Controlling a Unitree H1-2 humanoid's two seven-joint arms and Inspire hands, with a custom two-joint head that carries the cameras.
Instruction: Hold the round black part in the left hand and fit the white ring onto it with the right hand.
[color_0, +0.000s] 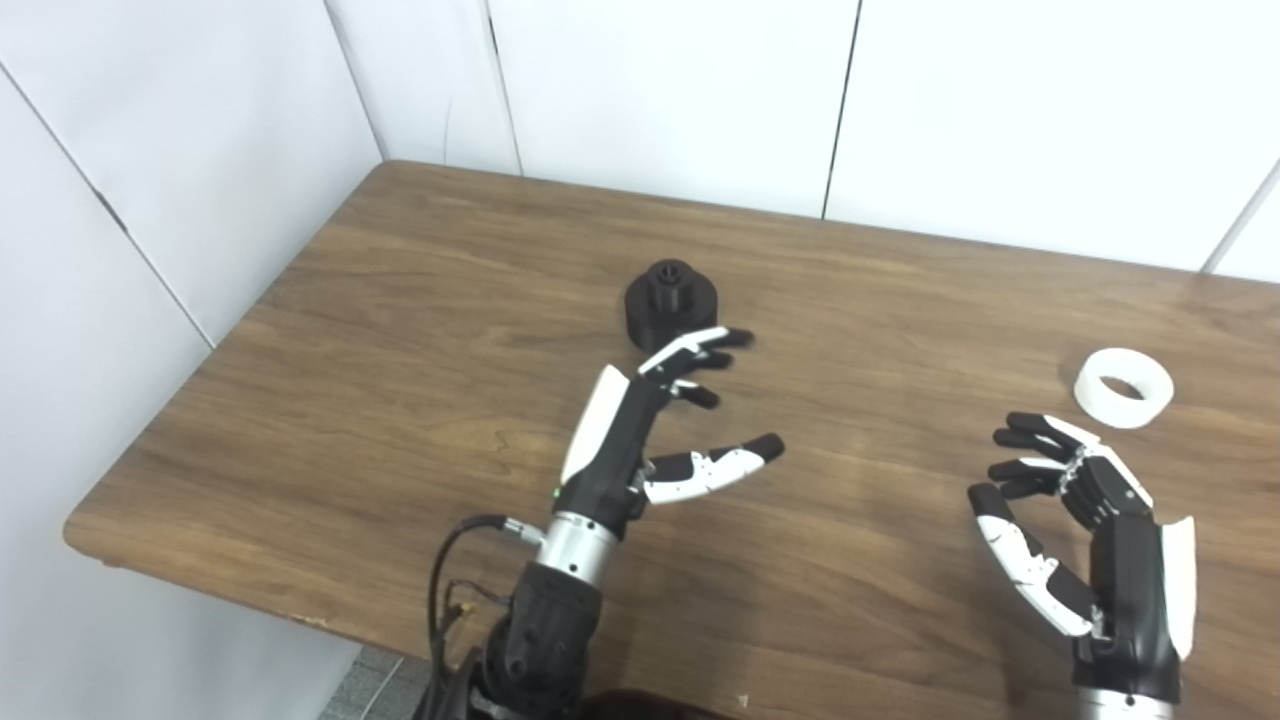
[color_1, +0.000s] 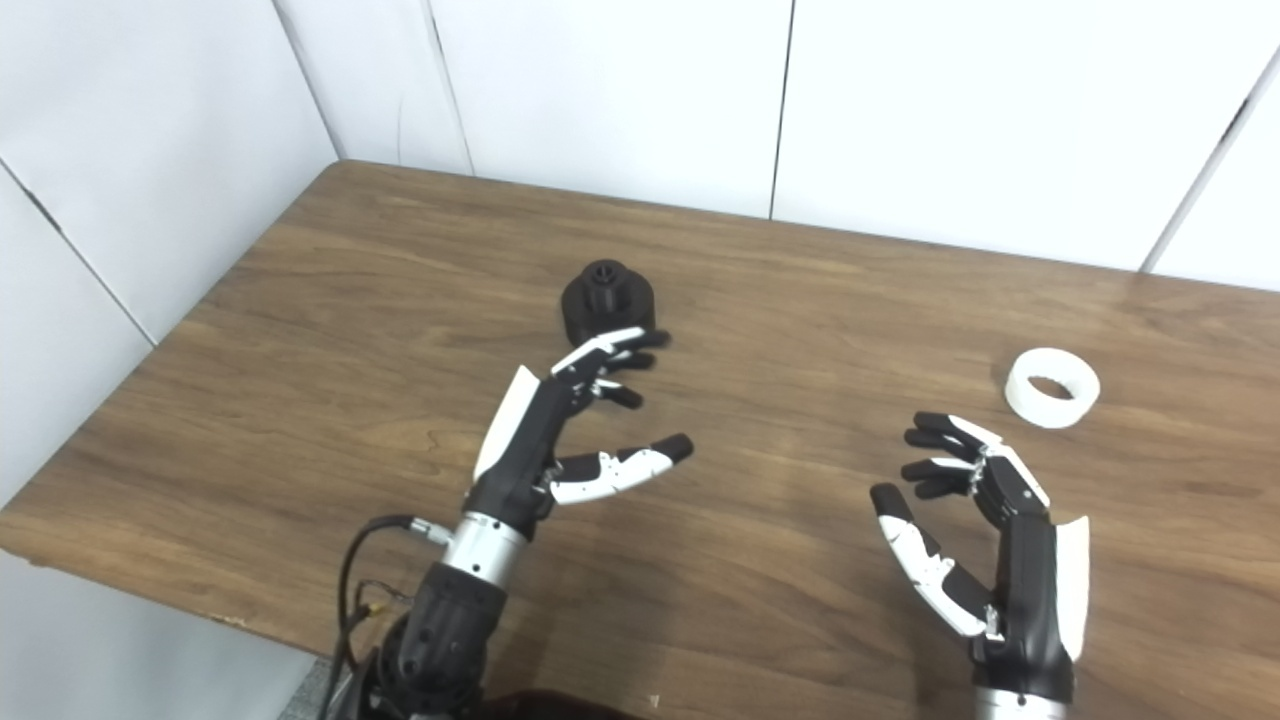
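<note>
Left hand (color_0: 640, 430) was empty, fingers spread and thumb apart, palm turned toward the right, hovering over the table. Its upper fingertips (color_0: 725, 340) lay just in front of the round black part (color_0: 672, 302); contact could not be confirmed from either view. The part stood upright on the wood, a raised hub on top.

Right hand (color_0: 1085, 520) was likewise empty, fingers curled loosely and apart from the thumb, palm facing left. The white ring (color_0: 1124, 386) lay flat on the table just beyond its fingertips, clearly apart from them. Ring and black part were well apart.

Surface: wooden table (color_0: 400, 330), brown grain, rounded near-left corner. It was pushed into a corner of white panelled walls (color_0: 650, 90) with dark seams.

The left eye view showed a cable (color_0: 450, 560) looping off the left wrist; the right eye view showed the same cable and less of the floor below the table edge at lower left.
</note>
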